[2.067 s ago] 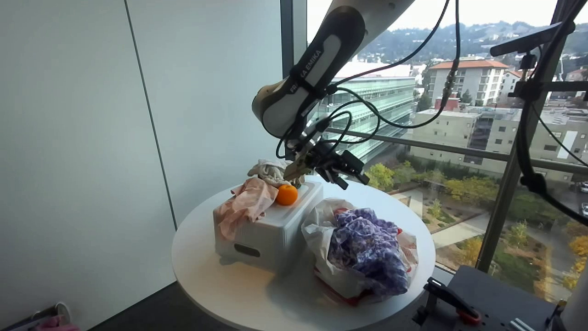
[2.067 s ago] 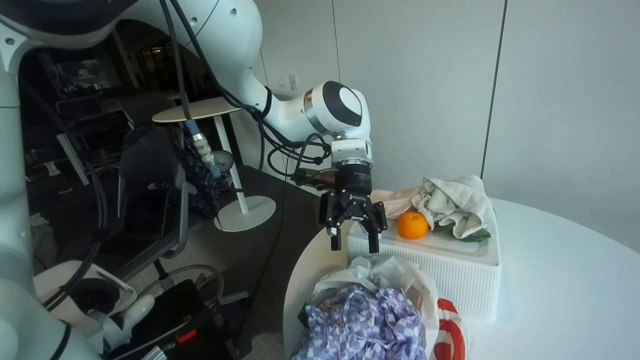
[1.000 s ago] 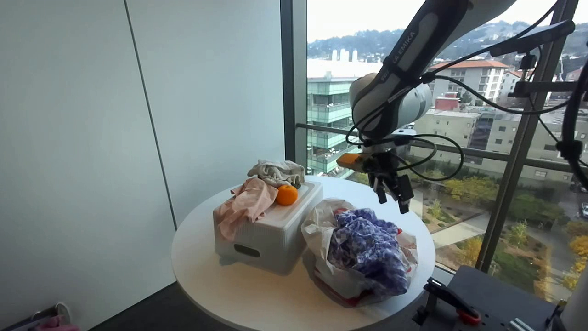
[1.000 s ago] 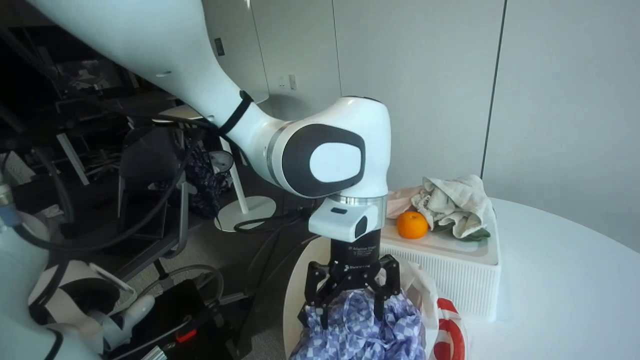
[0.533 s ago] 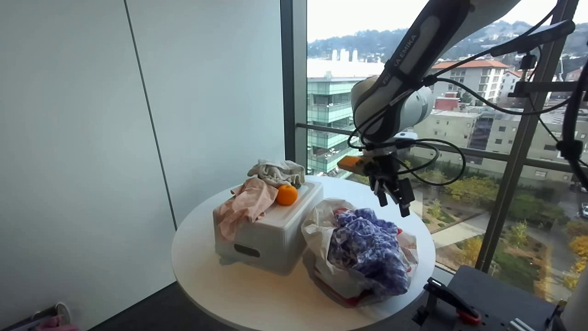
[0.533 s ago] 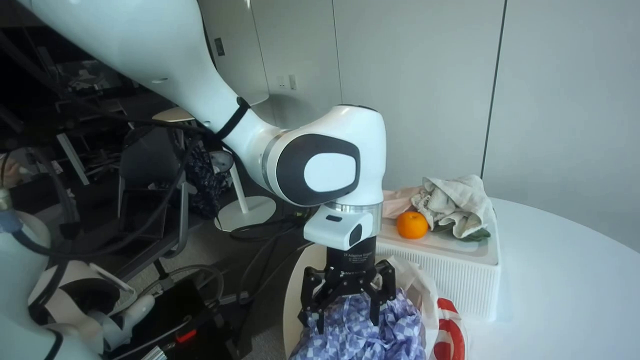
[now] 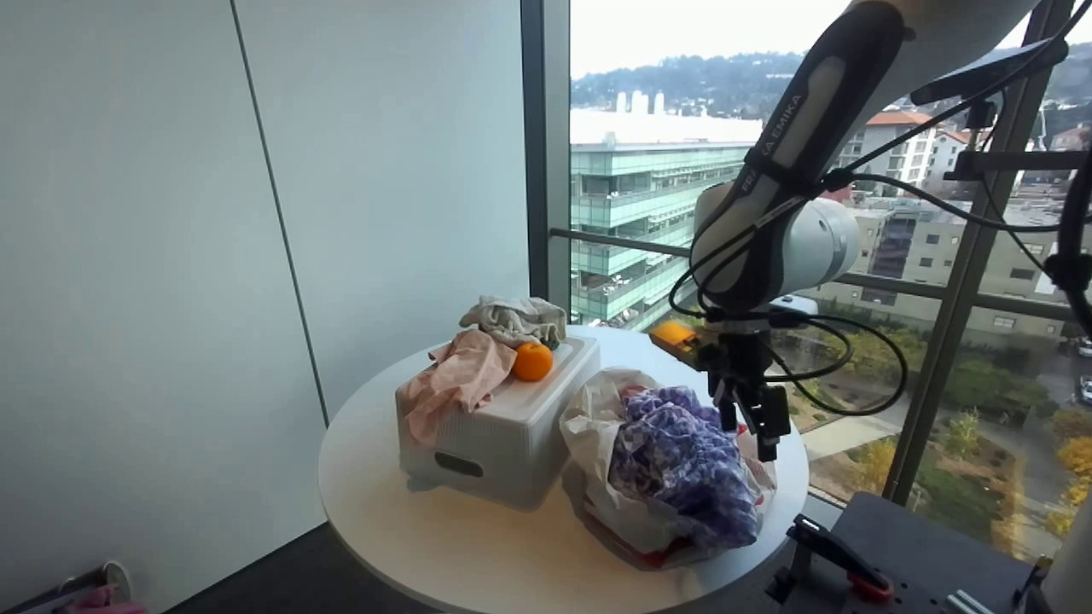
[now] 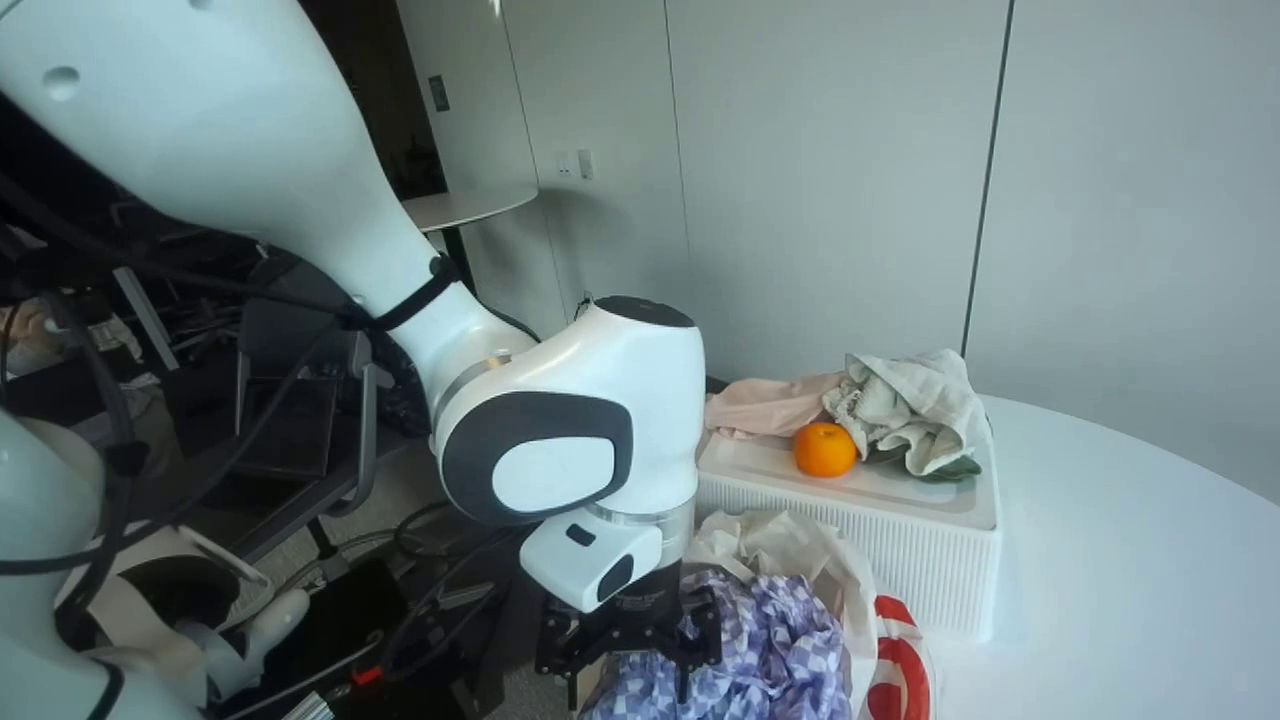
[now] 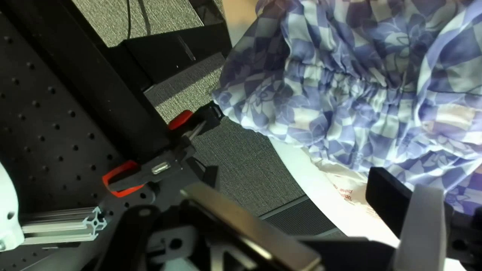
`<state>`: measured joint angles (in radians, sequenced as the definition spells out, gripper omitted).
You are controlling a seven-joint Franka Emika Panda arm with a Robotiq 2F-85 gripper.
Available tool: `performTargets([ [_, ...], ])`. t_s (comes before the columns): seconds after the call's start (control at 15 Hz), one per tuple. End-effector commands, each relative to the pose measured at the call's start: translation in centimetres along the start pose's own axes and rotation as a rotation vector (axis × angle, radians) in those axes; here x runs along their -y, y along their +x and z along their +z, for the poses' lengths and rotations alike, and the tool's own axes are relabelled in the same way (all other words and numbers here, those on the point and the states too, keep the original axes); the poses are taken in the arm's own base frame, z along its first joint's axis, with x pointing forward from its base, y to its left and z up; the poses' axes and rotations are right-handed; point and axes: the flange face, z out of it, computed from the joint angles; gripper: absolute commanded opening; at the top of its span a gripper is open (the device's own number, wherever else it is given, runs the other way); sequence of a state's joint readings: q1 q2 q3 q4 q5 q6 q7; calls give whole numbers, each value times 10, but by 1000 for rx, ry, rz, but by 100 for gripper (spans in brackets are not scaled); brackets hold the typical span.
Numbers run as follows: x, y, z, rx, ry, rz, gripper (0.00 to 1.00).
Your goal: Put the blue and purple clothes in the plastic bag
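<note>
The purple checked garment (image 7: 682,460) lay heaped in the mouth of the plastic bag (image 7: 589,422), spilling over its rim — both on the round tabletop (image 7: 461,546), just beside the white box (image 7: 499,477). The end effector (image 8: 628,688) hung close by the garment, its fingers wide apart; whether they touched it could not be told. On the box sat an orange (image 7: 533,362), a pink cloth (image 7: 465,375) and a grey-white cloth (image 7: 525,320).
</note>
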<state>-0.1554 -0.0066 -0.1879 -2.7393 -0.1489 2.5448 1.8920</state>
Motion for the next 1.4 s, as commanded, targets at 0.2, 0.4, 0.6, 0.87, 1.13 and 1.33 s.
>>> performTargets([
  [0.2,1,-29,8,124,140,56,100],
  [0.4,3,-44,19,131,189,64,100],
  [0.6,1,-46,41,99,166,60,100],
  [0.87,1,-50,63,93,211,24,100],
  [1.13,1,-54,81,80,272,-8,100],
  [1.33,0,-53,91,68,307,-23,66],
])
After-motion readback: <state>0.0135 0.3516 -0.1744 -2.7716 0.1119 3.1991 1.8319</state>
